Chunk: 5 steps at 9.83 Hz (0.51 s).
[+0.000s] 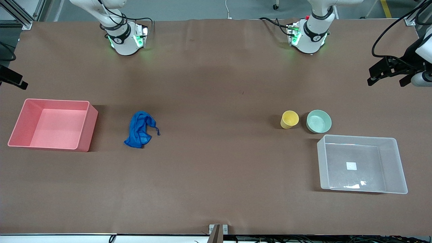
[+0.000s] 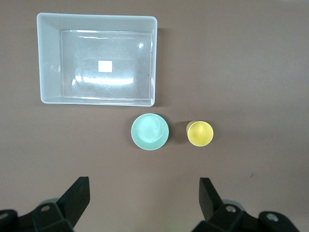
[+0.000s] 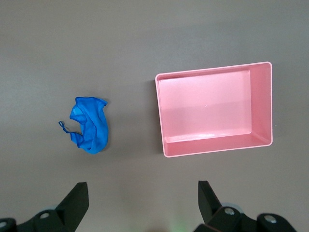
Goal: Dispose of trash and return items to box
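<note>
A robotics lab or test cell is shown, not a home. Two arm bases [image 1: 125, 37] [image 1: 308, 35], lit green, are bolted at one edge of a wide table [image 1: 216, 189] covered by a plain brown sheet. Loose black cables [image 1: 388, 37] are draped across a corner toward the left arm's end, and aluminium framing [image 1: 20, 15] is seen at the corner toward the right arm's end. A grey floor with a yellow line [image 1: 385, 8] is visible past the bases. Only simple test props are laid out: two plastic bins [image 1: 86, 126] [image 1: 393, 145], a blue rag, a yellow cup and a pale green bowl.

Blue rag [image 1: 140, 129] beside pink bin [image 1: 53, 124], cup [image 1: 289, 119] touching nothing
</note>
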### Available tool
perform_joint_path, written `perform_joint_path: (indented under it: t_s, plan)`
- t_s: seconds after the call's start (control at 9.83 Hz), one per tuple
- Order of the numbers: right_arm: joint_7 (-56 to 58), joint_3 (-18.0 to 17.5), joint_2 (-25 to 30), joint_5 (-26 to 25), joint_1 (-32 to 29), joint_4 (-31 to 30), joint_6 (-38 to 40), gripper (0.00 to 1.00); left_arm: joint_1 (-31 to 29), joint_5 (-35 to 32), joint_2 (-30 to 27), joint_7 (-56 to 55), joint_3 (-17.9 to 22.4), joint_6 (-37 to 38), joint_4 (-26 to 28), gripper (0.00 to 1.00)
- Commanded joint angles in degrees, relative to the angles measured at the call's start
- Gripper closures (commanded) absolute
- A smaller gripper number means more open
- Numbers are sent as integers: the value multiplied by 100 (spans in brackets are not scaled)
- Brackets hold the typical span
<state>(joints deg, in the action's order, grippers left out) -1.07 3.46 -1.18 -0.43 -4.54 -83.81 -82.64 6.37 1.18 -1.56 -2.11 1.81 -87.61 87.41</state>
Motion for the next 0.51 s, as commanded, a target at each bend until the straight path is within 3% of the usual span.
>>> perform_joint_path:
  t_s: [0.0,0.41]
  plan:
    - [55,-3,109,35,-29,-83,20,0,22,-127,-2,18,-14,24,162,0]
    - [46,-3,109,35,-21,-83,20,0,13,-101,-10,26,-15,24,171,0]
